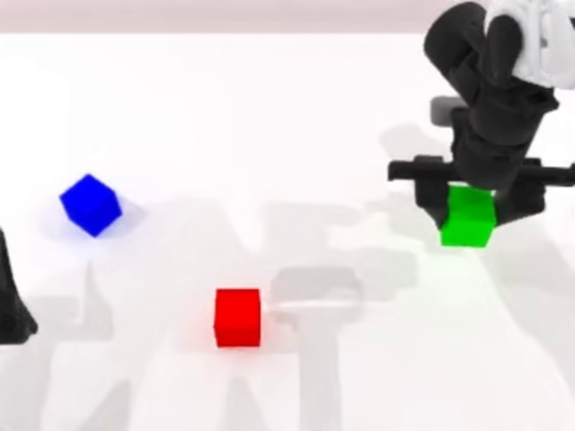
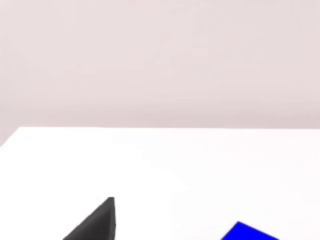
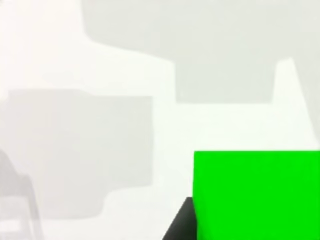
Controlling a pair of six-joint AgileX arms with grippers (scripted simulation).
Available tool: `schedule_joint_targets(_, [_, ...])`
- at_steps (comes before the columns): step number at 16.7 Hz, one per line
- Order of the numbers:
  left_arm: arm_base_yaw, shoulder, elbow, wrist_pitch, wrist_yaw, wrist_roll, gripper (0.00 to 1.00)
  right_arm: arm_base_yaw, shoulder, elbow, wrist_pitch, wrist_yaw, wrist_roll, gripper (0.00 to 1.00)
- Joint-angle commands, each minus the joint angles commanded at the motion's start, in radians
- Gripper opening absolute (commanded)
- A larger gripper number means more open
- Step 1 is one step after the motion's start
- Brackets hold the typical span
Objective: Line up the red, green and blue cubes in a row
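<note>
The green cube (image 1: 467, 223) hangs a little above the table at the right, and my right gripper (image 1: 474, 199) is shut on it from above. In the right wrist view the green cube (image 3: 256, 195) fills the corner, with one dark fingertip (image 3: 182, 226) pressed against its side. On the table near the middle front rests the red cube (image 1: 238, 317). Turned corner-on, the blue cube (image 1: 91, 205) lies at the left. My left gripper (image 1: 13, 305) is parked at the left edge, open; its wrist view shows one fingertip (image 2: 102, 221) and a corner of the blue cube (image 2: 250, 232).
The white table (image 1: 287, 117) carries only soft grey shadows of the arms. Its far edge (image 2: 165, 128) meets a pale wall.
</note>
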Motion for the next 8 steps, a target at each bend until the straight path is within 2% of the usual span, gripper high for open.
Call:
schedule_joint_targets(2, [0.000,0.000,0.000,0.000,0.000,0.000,1.00,0.016,0.007,0.015,-0.007,-0.001,0.016,0.00])
schedule_joint_targets(4, [0.000,0.000,0.000,0.000,0.000,0.000,1.00,0.074,0.027,0.058,-0.031,-0.002,0.070,0.00])
schedule_joint_targets(8, [0.000,0.000,0.000,0.000,0.000,0.000,1.00,0.297,0.077,0.175,-0.099,0.006,0.240,0.00])
